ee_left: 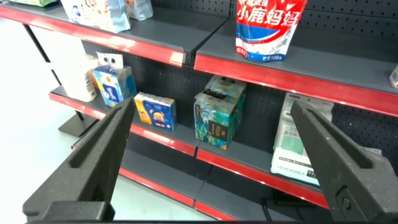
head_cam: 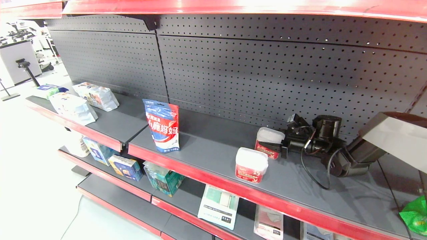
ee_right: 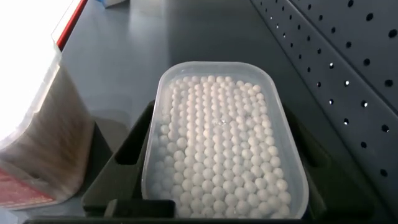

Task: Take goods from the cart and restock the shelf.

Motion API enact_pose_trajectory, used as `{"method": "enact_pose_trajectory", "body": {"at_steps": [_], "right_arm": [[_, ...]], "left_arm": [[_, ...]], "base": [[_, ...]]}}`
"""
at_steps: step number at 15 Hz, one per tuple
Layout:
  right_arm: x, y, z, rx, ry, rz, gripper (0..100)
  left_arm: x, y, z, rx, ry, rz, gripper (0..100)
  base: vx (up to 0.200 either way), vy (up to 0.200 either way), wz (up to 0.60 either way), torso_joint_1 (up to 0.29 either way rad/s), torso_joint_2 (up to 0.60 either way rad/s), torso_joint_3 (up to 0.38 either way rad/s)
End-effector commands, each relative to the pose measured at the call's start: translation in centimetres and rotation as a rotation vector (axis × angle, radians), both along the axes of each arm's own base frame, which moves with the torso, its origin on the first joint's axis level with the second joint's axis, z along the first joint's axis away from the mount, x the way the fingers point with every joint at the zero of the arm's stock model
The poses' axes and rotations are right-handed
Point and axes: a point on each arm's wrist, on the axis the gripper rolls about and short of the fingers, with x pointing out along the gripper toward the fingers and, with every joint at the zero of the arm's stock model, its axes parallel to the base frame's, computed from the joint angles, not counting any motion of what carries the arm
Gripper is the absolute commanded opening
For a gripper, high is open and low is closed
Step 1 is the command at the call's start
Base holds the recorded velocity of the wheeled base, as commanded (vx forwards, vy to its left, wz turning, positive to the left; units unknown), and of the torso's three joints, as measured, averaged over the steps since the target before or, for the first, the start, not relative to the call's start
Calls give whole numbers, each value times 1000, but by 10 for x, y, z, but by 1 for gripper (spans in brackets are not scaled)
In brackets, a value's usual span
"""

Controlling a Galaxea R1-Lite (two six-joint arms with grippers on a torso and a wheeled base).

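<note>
1. Right gripper [head_cam: 271, 145]: the black fingers are closed against both long sides of a clear plastic tub with a red label [head_cam: 269, 140]. From the wrist camera I look straight down on its top, which is packed with small white round tips. The fingers cover part of the tub's lower sides. I cannot tell whether its base rests on the board or sits just above it.
2. The tub is held well back on the dark grey shelf board with a red front edge [head_cam: 206, 146], near the black perforated back panel [head_cam: 267, 66].
3. Right arm pose: it comes in from the right, low over the board and roughly level. The wrist points toward the robot's left, and a black cable loops down from it onto the board.
4. A second, matching red-labelled tub with a white lid [head_cam: 251, 165] stands near the front edge, just beside the held one but apart from it. The right wrist view cuts it off at the frame edge.
5. Left gripper [ee_left: 212, 106]: the jaws are spread wide with nothing between them. It faces the lower shelves, where a teal carton [ee_left: 219, 112] and a blue-and-yellow box [ee_left: 155, 111] stand.
6. Farther left on the same board stands a red, white and blue pouch [head_cam: 162, 125], upright.
7. White soft packs [head_cam: 74, 107] lie on the neighbouring board.
8. A green bag [head_cam: 415, 215] is cut off at the lower right corner, and I cannot identify it.
9. The flat packets on the shelf below are half hidden under the red lip.
</note>
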Motion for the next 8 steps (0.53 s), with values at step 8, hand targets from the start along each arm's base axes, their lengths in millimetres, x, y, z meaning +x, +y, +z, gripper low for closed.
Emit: {"method": "enact_pose_trajectory", "body": {"at_steps": [8], "right_arm": [[-12,-3,9,4,21,-8,100]], "left_arm": [[0,0,0,-1,-1,1,100]], "base": [[0,0,0,0,0,0]]}}
